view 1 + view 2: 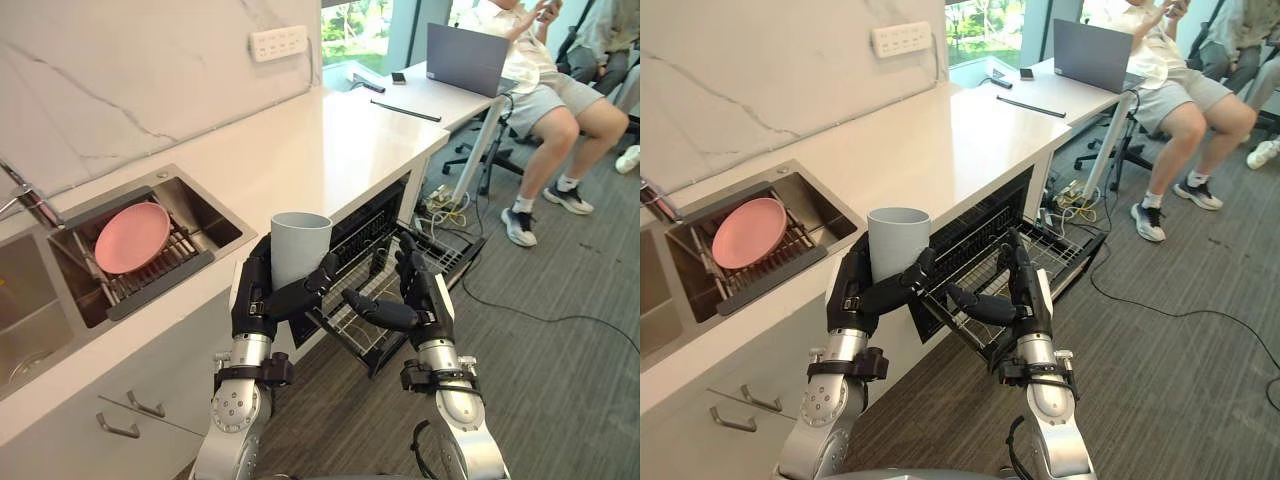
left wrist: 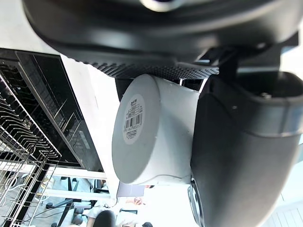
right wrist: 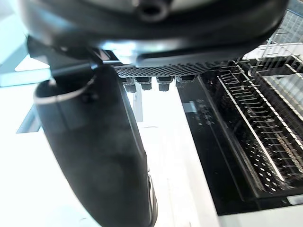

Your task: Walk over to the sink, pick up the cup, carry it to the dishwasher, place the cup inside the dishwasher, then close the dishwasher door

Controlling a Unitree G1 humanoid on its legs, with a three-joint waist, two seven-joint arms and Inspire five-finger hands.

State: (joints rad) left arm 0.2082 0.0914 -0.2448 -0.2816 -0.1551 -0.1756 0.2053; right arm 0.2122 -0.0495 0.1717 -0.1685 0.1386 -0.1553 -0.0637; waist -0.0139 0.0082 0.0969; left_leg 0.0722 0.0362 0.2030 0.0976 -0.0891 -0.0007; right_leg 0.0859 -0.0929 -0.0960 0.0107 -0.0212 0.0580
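The left hand (image 1: 262, 302) is gripping the grey cup (image 1: 299, 245) — fingers and thumb curling round its lower wall — and holding it upright before the edge of the counter (image 1: 330, 150), just beside the open dishwasher (image 1: 375, 215). The right hand (image 1: 422, 295) is hovering over the pulled-out wire rack (image 1: 450, 252), fingers loosely spread, grasping nothing. A pink plate (image 1: 132, 237) is lying in the sink (image 1: 218, 212), well apart from the cup.

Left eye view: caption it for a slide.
Left hand holds the grey cup upright before the open dishwasher, right hand open beside it.
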